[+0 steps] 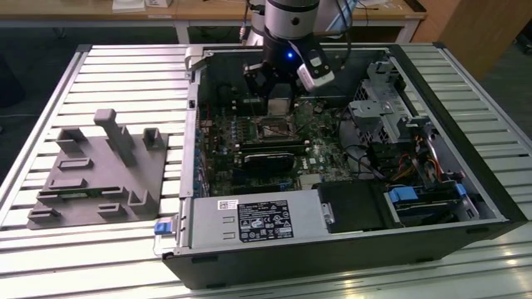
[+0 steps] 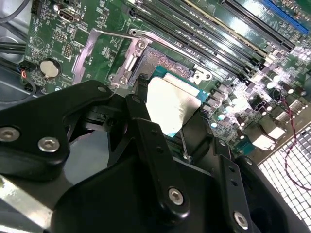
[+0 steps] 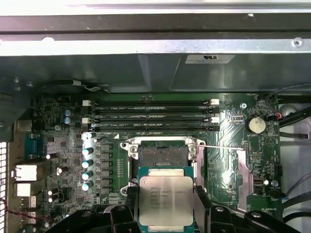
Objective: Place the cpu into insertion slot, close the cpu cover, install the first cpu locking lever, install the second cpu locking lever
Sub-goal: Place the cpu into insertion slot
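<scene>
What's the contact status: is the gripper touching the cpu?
Touching. In the first wrist view the gripper clamps the cpu, its black fingers flush against two opposite edges with no gap on either side.

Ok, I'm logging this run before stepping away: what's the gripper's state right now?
Gripper: shut on the cpu, which it holds close to the insertion slot, not seated in it.
</scene>
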Controlling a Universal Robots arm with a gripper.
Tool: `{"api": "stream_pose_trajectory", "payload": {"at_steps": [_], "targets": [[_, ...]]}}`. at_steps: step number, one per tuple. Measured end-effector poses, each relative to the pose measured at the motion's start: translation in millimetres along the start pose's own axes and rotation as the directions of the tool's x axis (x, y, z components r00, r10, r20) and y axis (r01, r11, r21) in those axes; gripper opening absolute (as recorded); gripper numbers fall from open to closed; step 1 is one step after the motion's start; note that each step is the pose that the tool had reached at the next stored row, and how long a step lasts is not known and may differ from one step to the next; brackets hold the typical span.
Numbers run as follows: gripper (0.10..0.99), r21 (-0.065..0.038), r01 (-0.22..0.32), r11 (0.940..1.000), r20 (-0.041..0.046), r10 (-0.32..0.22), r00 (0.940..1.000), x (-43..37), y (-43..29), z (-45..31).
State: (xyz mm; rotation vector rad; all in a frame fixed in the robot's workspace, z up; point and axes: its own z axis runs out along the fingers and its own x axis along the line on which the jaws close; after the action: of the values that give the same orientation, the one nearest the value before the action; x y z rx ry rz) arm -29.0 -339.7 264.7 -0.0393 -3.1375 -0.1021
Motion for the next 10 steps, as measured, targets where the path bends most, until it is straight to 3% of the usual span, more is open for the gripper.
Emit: {"api": "stream_pose_trajectory", "payload": {"at_steps": [7, 10], "targets": [[0.537, 0.001, 0.000, 1.0000, 0.0000, 0.000, 1.0000, -0.1, 0.0, 0.6], [0.537, 0.001, -0.030, 0.9995, 0.0019, 0.030, 0.9995, -0.1, 0.0, 0.7]]}}
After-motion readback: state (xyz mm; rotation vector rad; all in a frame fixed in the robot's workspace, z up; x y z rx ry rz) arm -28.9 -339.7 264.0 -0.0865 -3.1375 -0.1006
